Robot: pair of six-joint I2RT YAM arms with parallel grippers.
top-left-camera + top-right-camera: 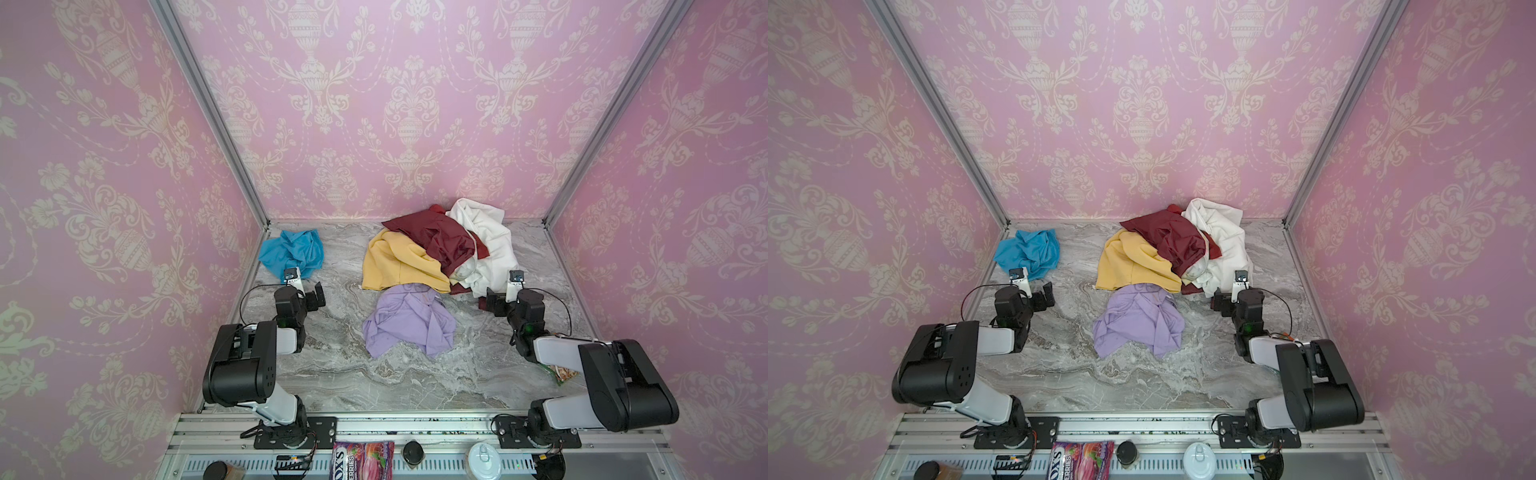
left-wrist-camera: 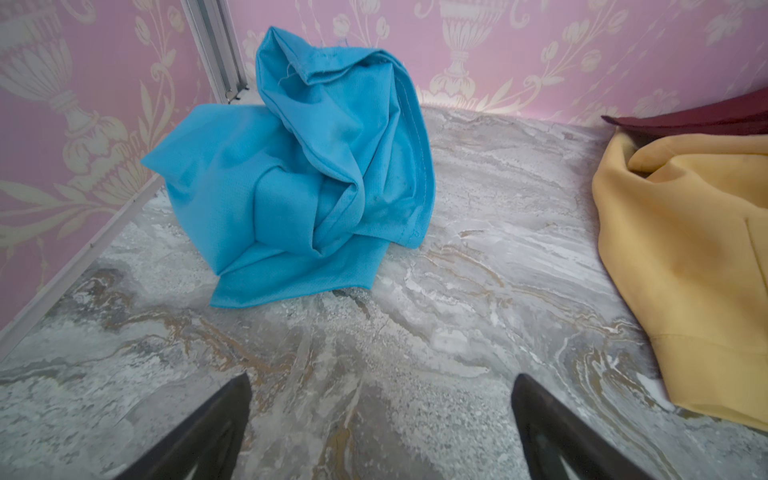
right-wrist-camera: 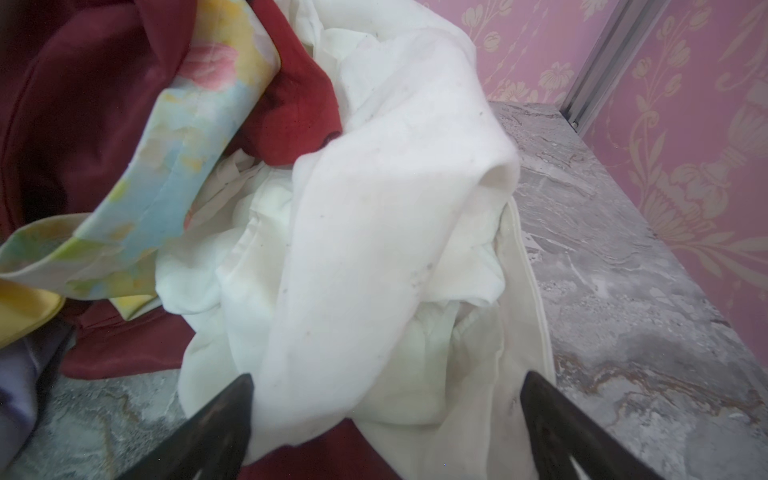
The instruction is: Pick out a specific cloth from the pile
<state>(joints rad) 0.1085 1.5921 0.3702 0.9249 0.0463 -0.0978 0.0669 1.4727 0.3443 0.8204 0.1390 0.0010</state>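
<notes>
Since the bright turquoise-blue, thin crumpled cloth (image 1: 291, 251) lies by itself at the far left corner of the grey marbled tabletop (image 1: 374, 374), left of centre in both top views and well apart from the pile of soft cloths (image 1: 440, 249) right of centre, the picking-out looks done or nearly so. The step in hand, as I judge it, is either one last clean grasp or a tidy withdrawal.

The left gripper (image 2: 381, 378) hovers near the cloth's front edge, its black jaws spread wide with nothing between them. The left wrist view shows bare marble under the jaws and the blue bundle just ahead.

If a grasp is wanted, the raised hemmed fold on top of the bundle offers the best bite. Close on that ridge rather than on the flat layer against the table, and lift straight up so the thin fabric does not drag toward the mustard-yellow cloth (image 2: 685, 249) nearby.

The right gripper (image 3: 387, 376) is likewise wide open and holds nothing. A fold of the white cloth (image 3: 374, 208) shows between its jaws, though I cannot tell whether it touches. It should pull clear without closing, lest it snag the white or the dark maroon cloth (image 3: 83, 104). The pale lilac cloth (image 1: 409, 320), at the pile's near side in the middle of both top views, needs no touch.
</notes>
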